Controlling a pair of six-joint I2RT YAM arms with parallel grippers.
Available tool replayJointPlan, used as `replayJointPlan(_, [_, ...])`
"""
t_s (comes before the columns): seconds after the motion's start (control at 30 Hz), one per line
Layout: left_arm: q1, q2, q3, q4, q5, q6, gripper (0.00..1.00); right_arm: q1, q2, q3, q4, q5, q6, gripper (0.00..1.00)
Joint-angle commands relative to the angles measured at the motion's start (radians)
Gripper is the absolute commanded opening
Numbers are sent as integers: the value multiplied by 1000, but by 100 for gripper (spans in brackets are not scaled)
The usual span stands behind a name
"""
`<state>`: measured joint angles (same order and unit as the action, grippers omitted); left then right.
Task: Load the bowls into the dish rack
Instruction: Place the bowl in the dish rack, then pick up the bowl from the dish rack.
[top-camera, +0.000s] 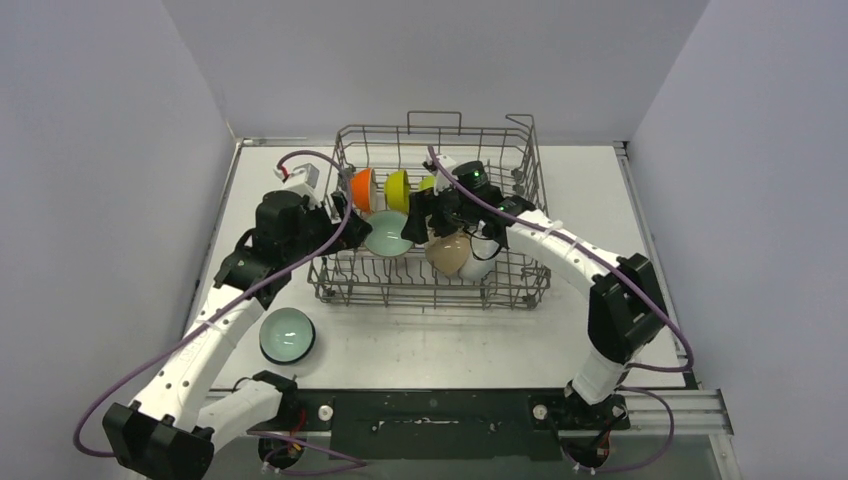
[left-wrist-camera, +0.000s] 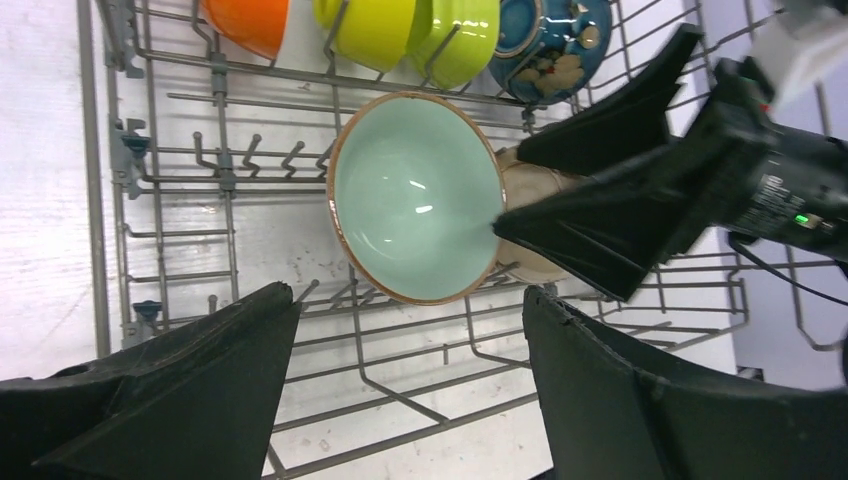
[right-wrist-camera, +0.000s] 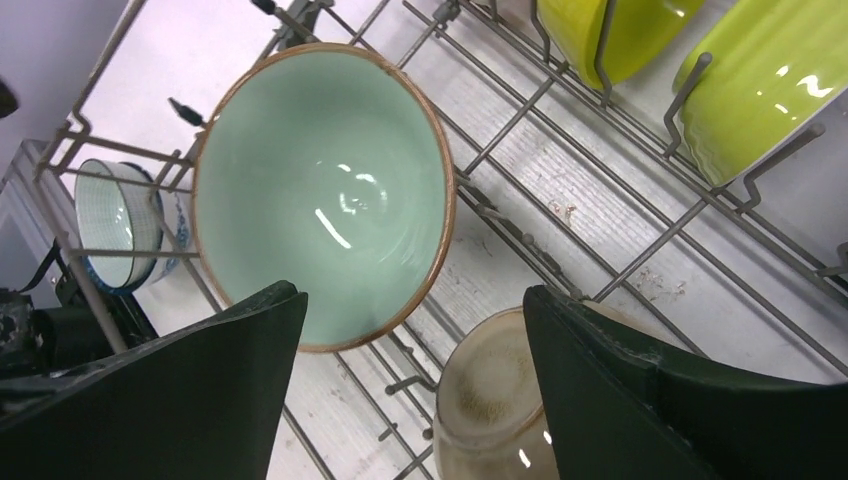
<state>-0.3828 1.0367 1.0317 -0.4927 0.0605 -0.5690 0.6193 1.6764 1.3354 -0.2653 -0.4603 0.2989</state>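
The grey wire dish rack (top-camera: 532, 180) holds an orange bowl (top-camera: 362, 188), a yellow bowl (top-camera: 397, 188), a lime bowl (top-camera: 428, 184), a pale green bowl (top-camera: 388, 236), a beige bowl (top-camera: 448, 253) and a white bowl (top-camera: 479, 260). A dark blue bowl (left-wrist-camera: 550, 35) shows in the left wrist view. My left gripper (left-wrist-camera: 410, 310) is open and empty, just short of the pale green bowl (left-wrist-camera: 415, 195). My right gripper (right-wrist-camera: 412, 305) is open and empty above the pale green bowl (right-wrist-camera: 320, 190) and the beige bowl (right-wrist-camera: 490, 400). A blue-patterned bowl (top-camera: 287, 335) sits on the table outside the rack.
Upright tines and cross wires (left-wrist-camera: 230, 190) surround the bowls. The two grippers are close together inside the rack; the right gripper's black fingers (left-wrist-camera: 600, 190) reach beside the pale green bowl. Grey walls enclose the table (top-camera: 600, 190) on three sides.
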Motion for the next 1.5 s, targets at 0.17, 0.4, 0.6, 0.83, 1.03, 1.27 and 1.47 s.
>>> replayJointPlan(0.17, [34,-71,-48,155,135,-48,83,19,107,101,3,22,30,57])
replayJointPlan(0.4, [65,-95,-79,203,183,-86,92,20,144,108,34,1,59,19])
replayJointPlan(0.6, [122,-110,-158,318,305,-199,96,6,108,81,73,-7,78,5])
replayJointPlan(0.83, [197,-111,-296,582,477,-384,97,-90,-43,-59,270,-141,208,5])
replayJointPlan(1.03, [202,-73,-356,765,559,-478,97,-131,-124,-104,342,-228,269,5])
replayJointPlan(1.27, [176,-19,-387,896,599,-547,96,-131,-156,-97,384,-299,329,5])
replayJointPlan(1.47, [118,14,-388,915,556,-557,94,-130,-162,-77,427,-345,380,5])
